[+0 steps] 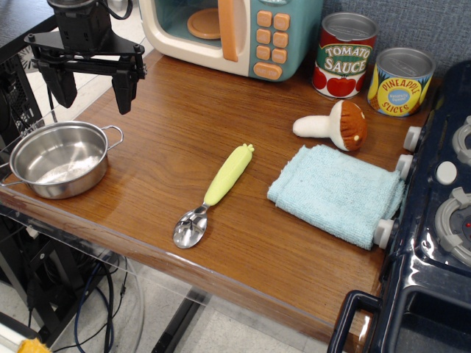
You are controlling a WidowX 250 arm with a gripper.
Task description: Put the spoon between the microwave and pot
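Table (184, 132): brown wood-grain top, with a clear plastic strip along its near edge.
Stove (434, 243): dark blue toy range at the right edge, pale knobs facing the table.
Microwave (235, 33): at the back, cream front, teal body, orange buttons and door handle, orange plate inside; door hinged ajar.
Cloth (335, 193): light blue, folded, lying flat just beside the stove knobs.
Pot (59, 158): shallow shiny steel, wire loop handles, at the near left corner, nothing visible in it.
Gripper (92, 84): black, in the air above the table's left side, behind and above the pot; fingers (123, 90) spread wide and pointing down, holding nothing, touching nothing.
Spoon (213, 197): shiny metal bowl toward the near edge, ridged yellow-green corn-like handle pointing up and right toward the back; lies flat near the table's middle, between pot and cloth, well apart from the gripper.
Red can (344, 55): label reads "TOMATO SAUCE", tomatoes pictured, upright right of the microwave.
Yellow can (399, 82): label reads "PINEAPPLE SLICES", with a blue badge too small to read, upright beside the red can.
Mushroom (337, 125): plush, white stalk and brown cap, lying on its side just behind the cloth.
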